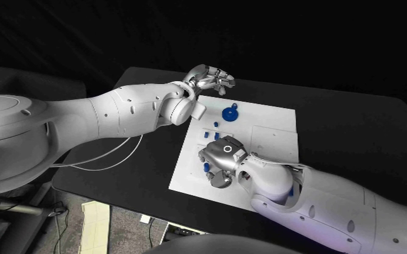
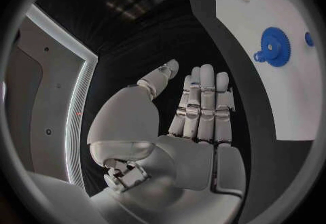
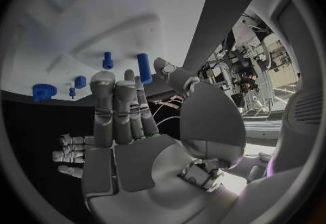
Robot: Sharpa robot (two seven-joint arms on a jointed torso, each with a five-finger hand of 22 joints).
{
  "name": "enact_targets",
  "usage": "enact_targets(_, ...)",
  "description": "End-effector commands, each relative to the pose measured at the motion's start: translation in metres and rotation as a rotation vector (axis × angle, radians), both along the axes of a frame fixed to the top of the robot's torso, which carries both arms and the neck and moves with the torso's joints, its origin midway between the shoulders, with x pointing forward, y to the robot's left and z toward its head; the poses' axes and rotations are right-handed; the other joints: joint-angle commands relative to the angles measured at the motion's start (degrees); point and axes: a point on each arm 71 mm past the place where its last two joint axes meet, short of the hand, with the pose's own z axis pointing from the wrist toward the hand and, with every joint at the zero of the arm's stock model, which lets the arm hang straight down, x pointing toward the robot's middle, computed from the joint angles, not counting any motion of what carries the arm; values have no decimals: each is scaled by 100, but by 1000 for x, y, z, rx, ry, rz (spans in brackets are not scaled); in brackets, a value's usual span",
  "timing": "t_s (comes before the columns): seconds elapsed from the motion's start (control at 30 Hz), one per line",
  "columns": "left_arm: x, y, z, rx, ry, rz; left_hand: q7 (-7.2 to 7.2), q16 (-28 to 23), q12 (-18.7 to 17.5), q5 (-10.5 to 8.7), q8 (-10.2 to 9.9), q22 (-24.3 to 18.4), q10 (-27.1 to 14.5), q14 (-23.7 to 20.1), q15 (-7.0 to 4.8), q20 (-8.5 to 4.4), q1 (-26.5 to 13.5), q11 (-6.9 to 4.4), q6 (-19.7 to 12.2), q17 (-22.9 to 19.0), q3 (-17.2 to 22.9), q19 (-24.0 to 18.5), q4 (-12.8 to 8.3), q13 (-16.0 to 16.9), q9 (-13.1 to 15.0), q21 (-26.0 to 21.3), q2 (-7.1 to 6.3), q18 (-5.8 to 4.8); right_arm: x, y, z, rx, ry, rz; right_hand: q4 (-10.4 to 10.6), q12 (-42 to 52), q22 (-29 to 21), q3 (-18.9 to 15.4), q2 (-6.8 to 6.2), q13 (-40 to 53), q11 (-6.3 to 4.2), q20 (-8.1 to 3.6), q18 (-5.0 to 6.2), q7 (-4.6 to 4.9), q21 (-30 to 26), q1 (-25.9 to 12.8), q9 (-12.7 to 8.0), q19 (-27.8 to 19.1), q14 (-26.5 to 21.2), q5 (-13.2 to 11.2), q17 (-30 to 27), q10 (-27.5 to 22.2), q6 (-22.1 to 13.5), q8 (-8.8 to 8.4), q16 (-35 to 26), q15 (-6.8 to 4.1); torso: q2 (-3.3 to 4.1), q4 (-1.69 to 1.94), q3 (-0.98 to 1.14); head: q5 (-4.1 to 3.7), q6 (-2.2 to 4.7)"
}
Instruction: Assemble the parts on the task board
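The white task board (image 1: 259, 139) lies in the middle of the black table. A blue gear (image 1: 230, 113) sits on its far part, also seen in the left wrist view as the blue gear (image 2: 274, 46). Small blue pegs (image 1: 218, 136) stand near the board's left side. My left hand (image 1: 209, 79) hovers past the board's far left corner, fingers partly curled, palm (image 2: 197, 126) empty. My right hand (image 1: 222, 160) is over the board's near left part, fingers (image 3: 116, 110) extended with nothing in them. A tall blue peg (image 3: 144, 68) and a shorter peg (image 3: 107, 60) stand beyond its fingertips.
The black table (image 1: 339, 119) extends to the right of the board and around it. A raised white panel (image 1: 273, 139) lies on the board's right half. My left forearm (image 1: 127, 113) crosses the table's left edge.
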Motion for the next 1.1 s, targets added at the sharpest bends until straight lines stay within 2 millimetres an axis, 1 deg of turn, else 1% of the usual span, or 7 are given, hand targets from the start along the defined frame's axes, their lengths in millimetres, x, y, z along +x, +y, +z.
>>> enact_targets(0.03,0,-2,2,-10,-3,-12,-6,-37,18,20,25,8,-41,14,39,3,-2,-3,-25,8,-24,39,-3,-7,-9,-27,54,76,-1,-1,5,68,-9,3,2,-28,5,-39,-34,-14,-6,24,705,9,-29,1,-9,-10,4,-37,-8,-54,-31,-41,-30,40,0,0,0,-2,4)
enact_targets(0.3,0,-1,2,-10,-3,-12,-5,-38,18,20,25,10,-42,14,39,3,-1,-3,-26,10,-24,39,-3,-7,-9,-29,54,76,-3,-14,15,178,32,-2,-66,-58,1,-141,-45,-76,17,39,705,32,-49,-63,-25,-3,8,-38,-19,-90,-84,-53,-26,64,-2,-2,0,-28,42)
enact_targets(0.57,2,5,1,-5,-4,2,-5,-40,18,19,25,12,-43,14,39,4,-2,-3,-27,12,-24,39,-3,-8,-10,-31,53,76,20,-51,40,336,158,-109,-7,-30,1,-418,-35,-133,1,46,705,22,-68,-329,-29,15,4,-23,-36,-25,-61,-14,-22,47,-11,-14,10,-142,194)
enact_targets(0.63,3,8,1,-2,-4,9,-4,-40,18,19,25,12,-43,14,39,4,-2,-2,-27,13,-25,39,-3,-8,-10,-31,53,76,31,-68,47,371,224,-175,127,99,2,-430,-11,-86,-66,37,705,25,-66,-382,-34,42,20,-12,-37,198,-52,-5,-10,-12,-25,-24,15,-176,226)
enact_targets(0.7,3,11,1,0,-4,13,-4,-40,18,18,24,12,-43,14,40,4,-4,-2,-28,13,-26,39,-3,-8,-10,-32,52,76,41,-82,51,389,293,-236,259,394,21,-485,7,102,-225,-2,705,-24,-44,-431,-34,70,23,-19,-28,644,-24,15,5,-169,-30,-30,18,-206,260)
enact_targets(0.93,3,16,-1,-2,1,21,-2,-43,17,16,23,15,-44,13,41,5,-12,-1,-31,15,-30,39,0,-9,-11,-34,49,74,68,-132,60,389,432,-389,364,589,50,-625,138,419,-283,-45,705,-78,-50,-394,15,57,18,1,-25,650,53,83,1,-226,-89,-76,51,-296,356)
enact_targets(1.1,2,16,-4,-4,11,18,0,-46,16,13,21,17,-47,11,42,6,-21,0,-35,18,-34,38,5,-10,-13,-37,49,73,80,-165,56,352,515,-497,428,1244,86,-713,213,1054,-415,-50,705,-197,-35,-360,139,40,0,-15,3,808,193,193,11,-346,-151,-113,69,-411,398)
